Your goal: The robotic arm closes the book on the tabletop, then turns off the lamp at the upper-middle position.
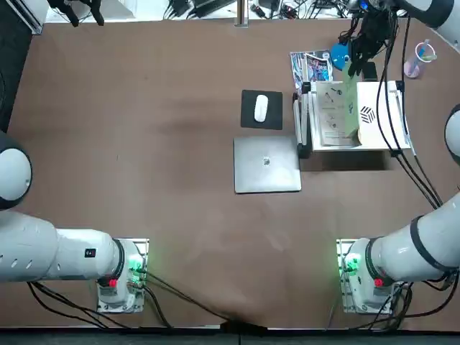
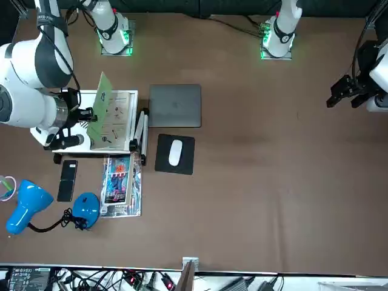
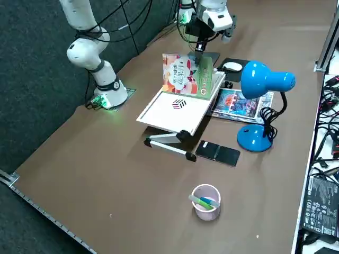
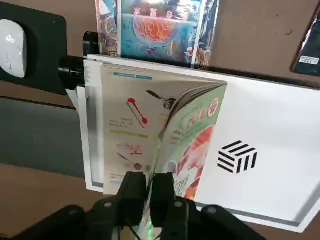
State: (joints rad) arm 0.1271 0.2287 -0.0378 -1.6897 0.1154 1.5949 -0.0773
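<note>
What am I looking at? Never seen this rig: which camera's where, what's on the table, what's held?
The white jointed right robot arm is working; its right gripper pinches the cover of an open book on a white stand. Cameras: overhead, across facing the robot, raised at its right, and on the right wrist. Nearby: laptop, mouse on its pad, glossy booklet, phone, blue gooseneck lamp, pen cup.
</note>
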